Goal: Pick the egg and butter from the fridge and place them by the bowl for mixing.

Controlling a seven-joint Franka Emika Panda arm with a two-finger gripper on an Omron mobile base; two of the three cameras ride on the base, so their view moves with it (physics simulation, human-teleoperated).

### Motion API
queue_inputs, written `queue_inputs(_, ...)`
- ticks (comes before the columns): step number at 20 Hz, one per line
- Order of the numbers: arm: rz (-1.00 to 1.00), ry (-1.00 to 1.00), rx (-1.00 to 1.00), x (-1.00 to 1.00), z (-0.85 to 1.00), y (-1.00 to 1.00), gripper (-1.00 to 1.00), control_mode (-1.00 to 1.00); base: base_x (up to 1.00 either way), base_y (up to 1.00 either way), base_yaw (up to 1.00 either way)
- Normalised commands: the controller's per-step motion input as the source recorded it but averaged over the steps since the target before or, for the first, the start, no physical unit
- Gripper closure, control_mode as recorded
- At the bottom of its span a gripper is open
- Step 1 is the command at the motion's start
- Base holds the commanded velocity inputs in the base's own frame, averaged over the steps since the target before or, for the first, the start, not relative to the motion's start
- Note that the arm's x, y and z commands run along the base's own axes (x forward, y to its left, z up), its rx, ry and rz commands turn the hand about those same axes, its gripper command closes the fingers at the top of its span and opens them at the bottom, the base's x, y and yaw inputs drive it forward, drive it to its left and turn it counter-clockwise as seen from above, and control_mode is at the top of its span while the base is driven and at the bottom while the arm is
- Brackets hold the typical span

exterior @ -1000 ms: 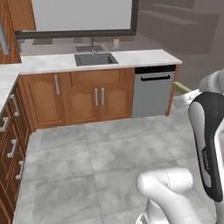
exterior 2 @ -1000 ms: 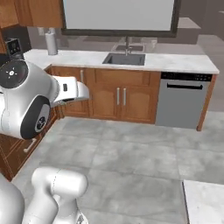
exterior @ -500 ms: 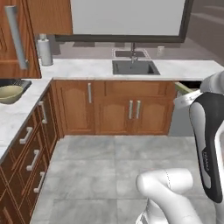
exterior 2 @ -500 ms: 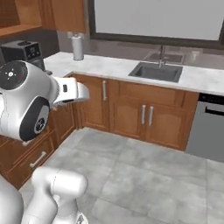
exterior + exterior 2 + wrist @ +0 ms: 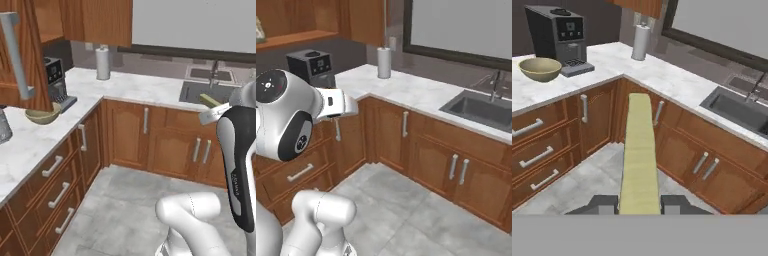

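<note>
My claw [image 5: 640, 205] is clamped tight on the butter [image 5: 639, 150] by its near end; stick's light, soft, slippery, so I'd grip mid-length, bowl [image 5: 540, 68] on worktop [image 5: 607, 60] ahead

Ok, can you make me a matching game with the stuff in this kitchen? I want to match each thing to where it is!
Things:
1. butter
2. bowl
3. paper towel roll
4. coffee machine

Places:
A. standing on the counter in the corner, near the window
B. squeezed between the gripper's fingers
C. on the counter, just in front of the coffee machine
D. at the far end of the counter, under the wooden cabinets

Right pairs: 1-B, 2-C, 3-A, 4-D
</note>
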Motion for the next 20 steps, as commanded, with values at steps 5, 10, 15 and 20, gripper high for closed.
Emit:
queue_inputs(5,0.0,0.0,0.0,0.0,0.0,0.0,1.0,1.0,0.98,-0.48,0.54)
queue_inputs(10,0.0,0.0,0.0,0.0,0.0,0.0,1.0,1.0,0.76,-0.59,0.54)
queue_inputs(15,0.0,0.0,0.0,0.0,0.0,0.0,1.0,1.0,0.59,-0.35,0.66)
queue_inputs(20,0.0,0.0,0.0,0.0,0.0,0.0,1.0,1.0,-0.3,-0.04,0.74)
